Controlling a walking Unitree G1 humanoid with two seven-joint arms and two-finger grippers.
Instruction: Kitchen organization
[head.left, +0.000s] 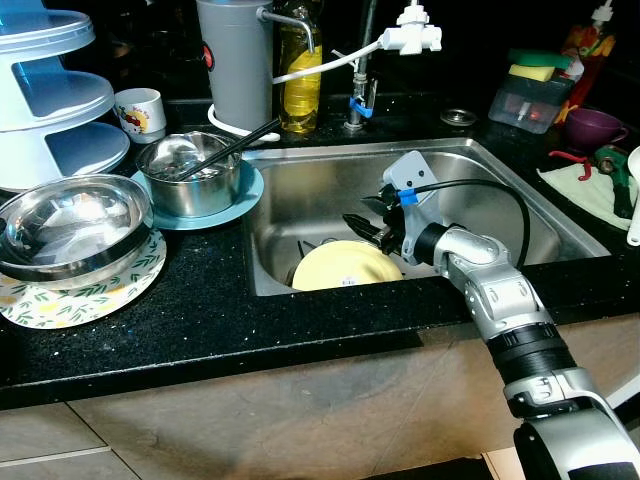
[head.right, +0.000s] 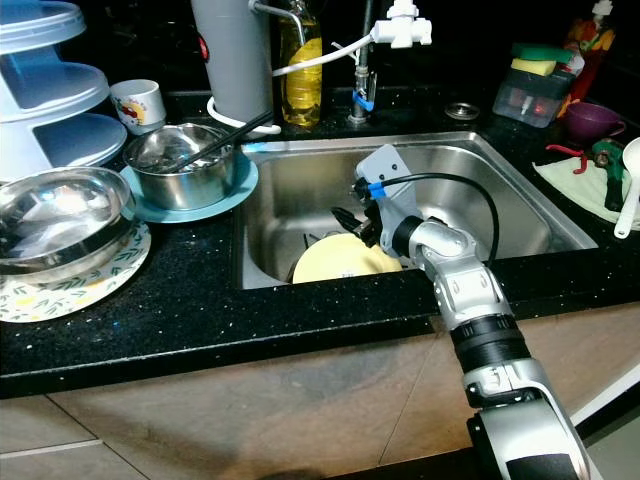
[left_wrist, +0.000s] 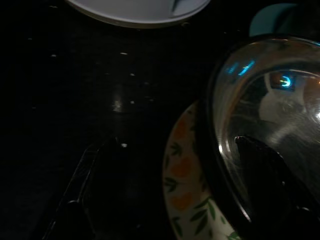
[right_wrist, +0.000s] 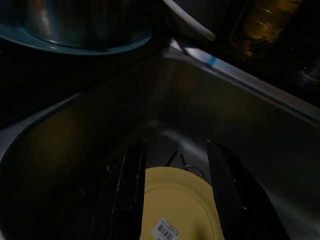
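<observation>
Right arm: we see our silver, jointed right arm (head.left: 500, 310) rising from the lower right and bending inward at the wrist, with a black cable looped over the forearm.
Right wrist: a grey camera bracket with a blue clip sits on top of it.
Right gripper: our right gripper with two long black fingers (right_wrist: 175, 192) points left and away from us, nearly level; its fingers (right_wrist: 131, 185) stand parted, with a clear gap between them.
Left gripper: our left gripper (left_wrist: 175, 190) lies in deep shade; one dark finger (left_wrist: 80, 200) and a second dark fingertip can be made out, set well apart.
</observation>
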